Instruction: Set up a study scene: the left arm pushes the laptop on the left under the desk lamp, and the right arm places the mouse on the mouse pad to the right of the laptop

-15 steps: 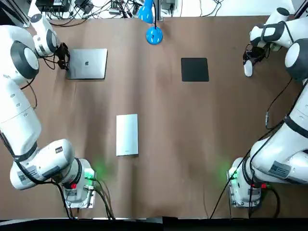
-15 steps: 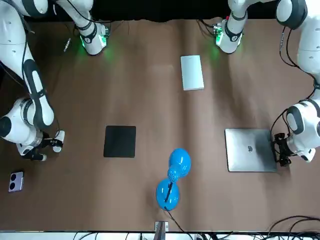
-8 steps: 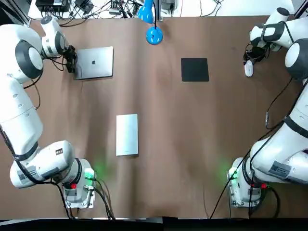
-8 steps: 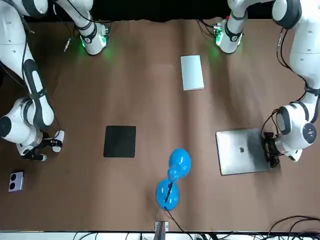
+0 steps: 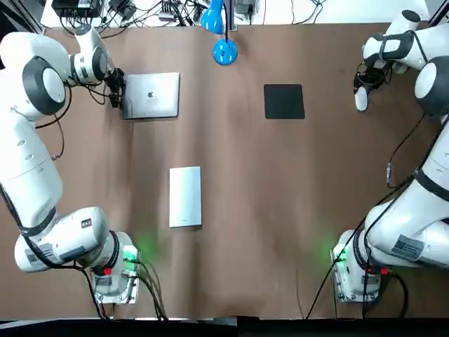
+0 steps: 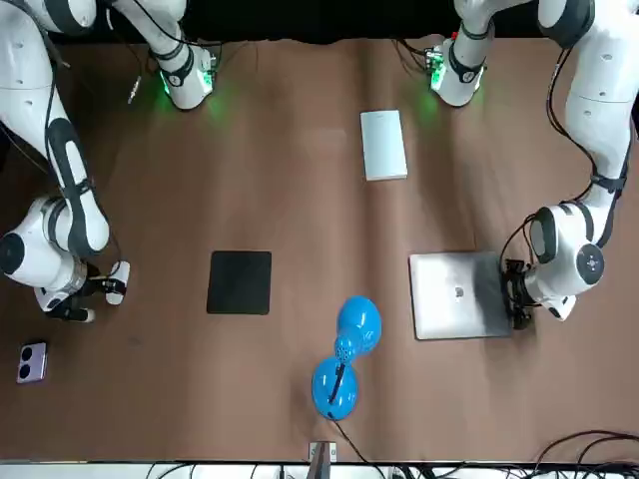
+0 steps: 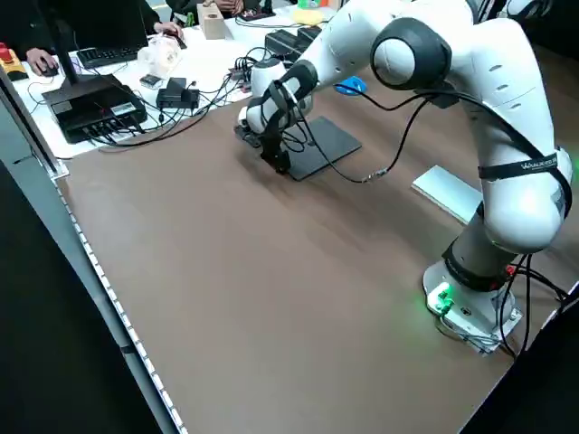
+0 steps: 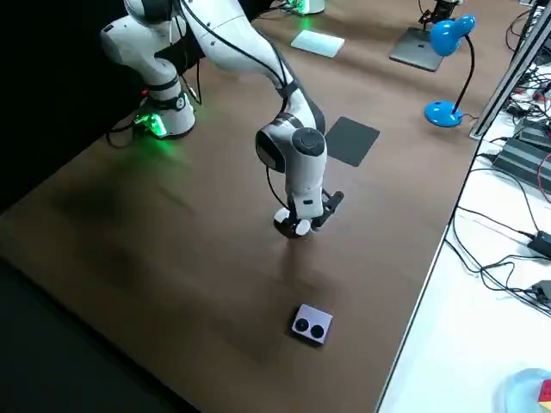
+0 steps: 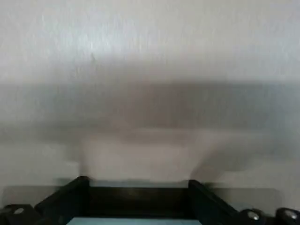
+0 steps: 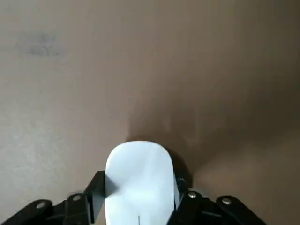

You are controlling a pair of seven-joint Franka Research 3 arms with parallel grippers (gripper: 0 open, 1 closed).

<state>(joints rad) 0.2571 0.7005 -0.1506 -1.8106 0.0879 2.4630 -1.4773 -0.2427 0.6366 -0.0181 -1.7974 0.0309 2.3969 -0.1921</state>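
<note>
The closed silver laptop (image 5: 151,95) (image 6: 454,309) lies flat on the brown table, left of the blue desk lamp (image 5: 224,51) (image 6: 344,359). My left gripper (image 5: 117,93) (image 6: 515,294) is low at the laptop's left edge, pressed against it, fingers spread apart and open. The black mouse pad (image 5: 284,101) (image 6: 241,282) lies bare, right of the lamp. Far right, my right gripper (image 5: 362,87) (image 10: 138,192) is shut on the white mouse (image 5: 360,101) (image 10: 139,180) close to the table top, well right of the pad.
A pale flat slab (image 5: 185,196) (image 6: 383,145) lies mid-table, nearer the arm bases. A small grey box with two round buttons (image 6: 32,362) (image 8: 310,325) sits by the far right corner. Cables and gear crowd the bench beyond the far edge (image 5: 140,10).
The left gripper has slid the laptop rightward, toward the lamp. The right gripper and the mouse have hardly moved.
</note>
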